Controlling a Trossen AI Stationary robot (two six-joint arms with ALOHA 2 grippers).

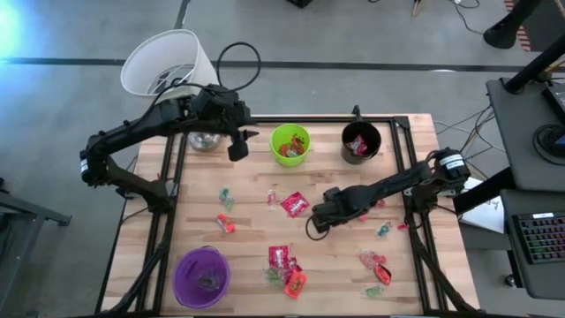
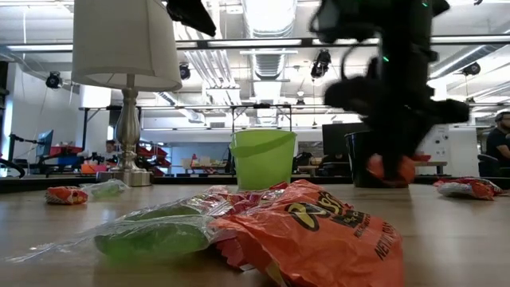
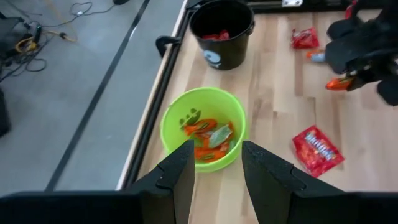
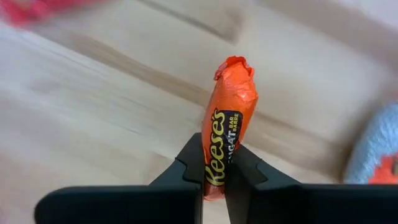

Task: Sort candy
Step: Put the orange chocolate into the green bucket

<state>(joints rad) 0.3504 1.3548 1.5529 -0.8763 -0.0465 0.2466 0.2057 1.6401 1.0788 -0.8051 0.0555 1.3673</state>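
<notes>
The candy is many small wrapped sweets and packets scattered over the wooden table (image 1: 247,256). They include a red packet (image 1: 294,205), a red and green cluster (image 1: 288,269) and an orange packet close to the low camera (image 2: 319,231). My right gripper (image 4: 214,171) is over the table's middle and shut on an orange Reese's packet (image 4: 229,118). My left gripper (image 3: 217,165) is open and empty, hovering beside the green cup (image 3: 205,127). That cup holds orange and green candy. My right gripper pinches the orange Reese's packet near one end (image 4: 217,163) between its two fingers. The rest of the packet sticks out ahead past the fingertips. The arm reaches in from the table's right, slanting down. In the low view the packet (image 2: 390,169) hangs clear above the table top.
A black cup (image 1: 361,141) with red candy stands right of the green cup (image 1: 290,144). A purple cup (image 1: 202,276) is near the front left corner. A white-shaded lamp (image 1: 168,64) stands at the far left. More sweets (image 1: 375,263) lie on the right.
</notes>
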